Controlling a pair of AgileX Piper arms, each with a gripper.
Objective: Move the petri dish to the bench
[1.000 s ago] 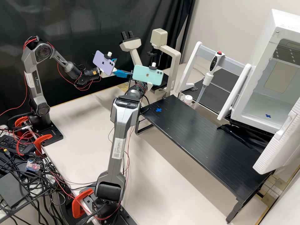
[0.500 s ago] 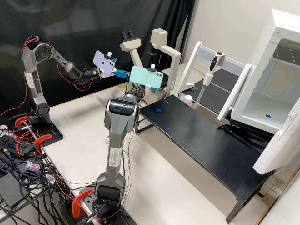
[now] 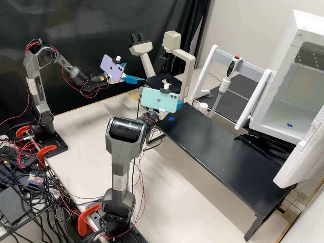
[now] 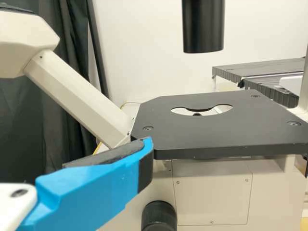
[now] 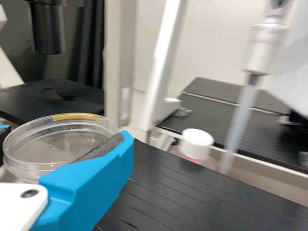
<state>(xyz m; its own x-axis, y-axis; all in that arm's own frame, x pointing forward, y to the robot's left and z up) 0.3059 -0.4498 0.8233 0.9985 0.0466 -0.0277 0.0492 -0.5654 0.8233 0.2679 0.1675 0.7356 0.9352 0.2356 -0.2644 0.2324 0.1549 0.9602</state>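
Near a corner of the surface (image 3: pixel 216 145), the petri dish (image 5: pixel 53 142) was clasped by the right tool (image 3: pixel 180 104); the left tool (image 3: pixel 135 73) was parted.

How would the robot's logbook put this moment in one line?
right gripper: closed on petri dish | dish: held up near black bench, not yet placed | left gripper: open beside microscope

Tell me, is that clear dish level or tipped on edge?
Roughly level: the petri dish, held between the fingers of the right gripper, shows its rim as a flattish oval.
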